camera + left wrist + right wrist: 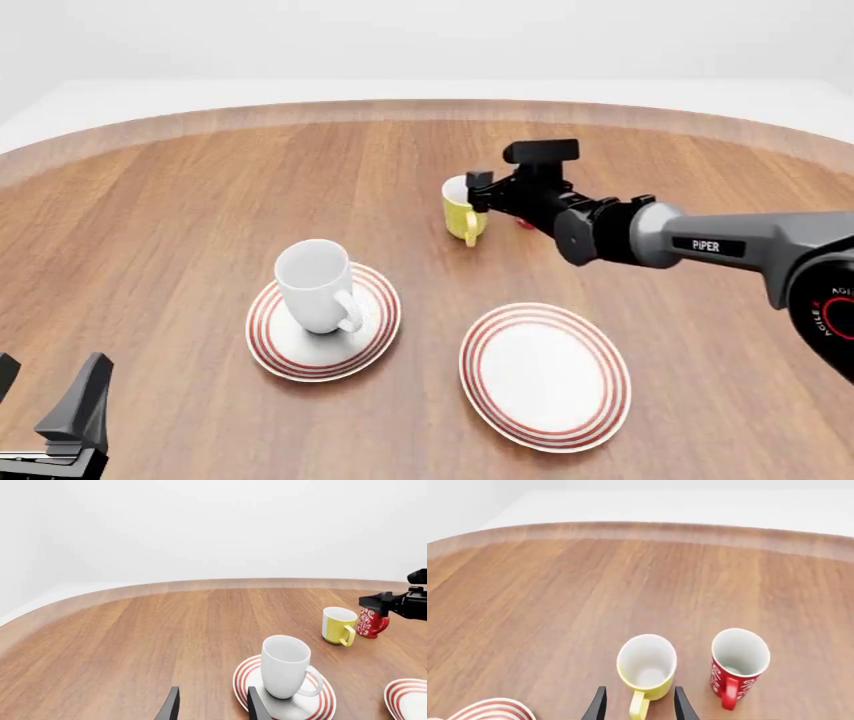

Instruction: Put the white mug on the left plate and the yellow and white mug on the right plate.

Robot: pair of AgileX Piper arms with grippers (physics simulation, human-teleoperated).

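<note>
Yellow and white mug (646, 667) sits upright on the wood just ahead of the right gripper (637, 703), whose two dark fingers stand parted with nothing between them yet; the mug's handle points back into that gap and its body lies just beyond the fingertips. Right beside it, on the gripper's right, stands a red mug (738, 666) with white patterning, near enough that I would worry about the outer finger clipping it on the way in and knocking it over or shoving it into the yellow one. A squeeze on the thin handle alone also looks risky to me: the mug could swing or slip out during the carry. Both of these mugs look empty, white inside. Back toward the robot, the right plate (545, 373) lies bare, so that half of the job is still to do. Further to the left, the white mug (316, 285) already stands upright on the left plate (288, 351), empty as far as I can see. The left gripper (212, 705) hangs low at the near edge, beside that plate, its fingers apart and holding nothing.
</note>
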